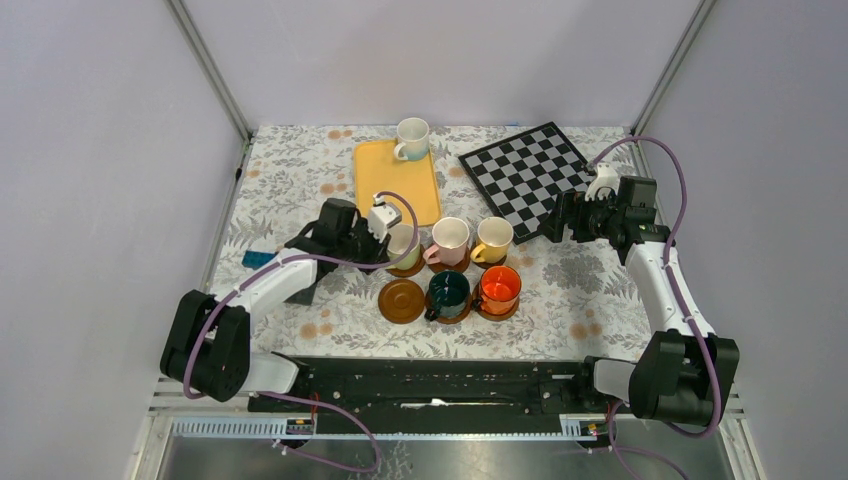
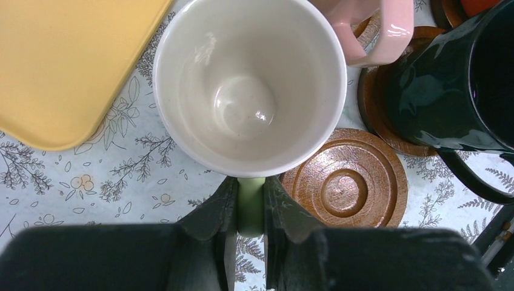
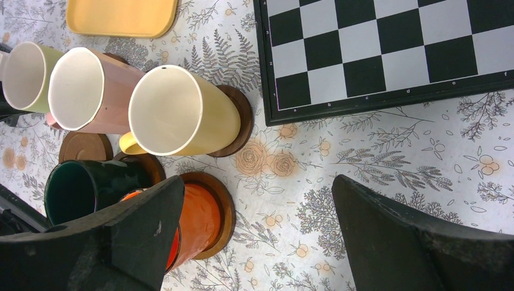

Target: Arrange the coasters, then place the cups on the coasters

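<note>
Left gripper (image 2: 250,200) clenched on pale green cup (image 2: 248,85) handle, arm stretched low, cup at back-left coaster (image 1: 406,270), can't tell if seated. Risk: pink cup (image 2: 370,30) handle crowds its rim, so a skewed release knocks it. Right gripper (image 3: 257,185) gapes by chessboard (image 3: 388,48). White cup (image 1: 411,138) on yellow tray (image 1: 385,185).

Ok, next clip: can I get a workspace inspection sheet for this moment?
Surface: floral tablecloth, flat, no spills seen.
Job's things: pink cup, yellow cup, dark green cup and orange cup on coasters; pale green cup over a fifth, contact unclear; one empty coaster; white cup on the yellow tray.
Clutter: chessboard; small blue object beside the left arm.
Grippers: left gripper shut on the pale green cup's handle; right gripper open, empty.
Cables: purple cables loop along both arms.
Surroundings: plain walls, metal frame posts.
</note>
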Available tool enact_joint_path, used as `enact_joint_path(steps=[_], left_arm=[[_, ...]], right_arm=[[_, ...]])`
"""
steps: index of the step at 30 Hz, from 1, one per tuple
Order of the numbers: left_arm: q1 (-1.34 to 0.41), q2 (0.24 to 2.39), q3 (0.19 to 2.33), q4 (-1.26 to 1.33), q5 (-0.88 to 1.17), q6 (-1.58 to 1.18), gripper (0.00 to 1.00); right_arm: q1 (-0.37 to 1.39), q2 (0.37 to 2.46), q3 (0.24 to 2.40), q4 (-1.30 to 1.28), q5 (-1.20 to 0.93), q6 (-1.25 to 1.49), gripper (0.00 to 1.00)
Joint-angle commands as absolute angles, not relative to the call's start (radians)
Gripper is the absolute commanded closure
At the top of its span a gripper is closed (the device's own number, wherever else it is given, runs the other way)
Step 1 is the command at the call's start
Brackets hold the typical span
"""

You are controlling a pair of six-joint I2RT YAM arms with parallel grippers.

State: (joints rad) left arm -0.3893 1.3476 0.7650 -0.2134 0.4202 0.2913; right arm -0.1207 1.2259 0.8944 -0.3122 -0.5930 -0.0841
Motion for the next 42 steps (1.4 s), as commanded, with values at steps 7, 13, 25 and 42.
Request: enact_joint_path(steps=[7,13,25,42], left_arm=[[-0.393,1.336,0.772,-0.129,0.429,0.319,0.87],[-0.393,1.339,0.773,-0.13,0.416,0.325,0.82],[-0.393,1.345,0.788,-0.162,0.417,0.316,0.57],[-0.376,1.228,0.873,-0.399,0.484,0.311,0.19]], right_arm=[[-0.124,1.213,0.895,-0.295,-0.604,-0.085,0.02],[-0.124,1.212,0.896,-0.295,-0.605,-0.085,0.02],[-0.124,1.213,0.895,-0.295,-0.605,-0.087,0.02],[-0.124,1.211,0.894,-0.297,-0.602,-0.089,0.02]])
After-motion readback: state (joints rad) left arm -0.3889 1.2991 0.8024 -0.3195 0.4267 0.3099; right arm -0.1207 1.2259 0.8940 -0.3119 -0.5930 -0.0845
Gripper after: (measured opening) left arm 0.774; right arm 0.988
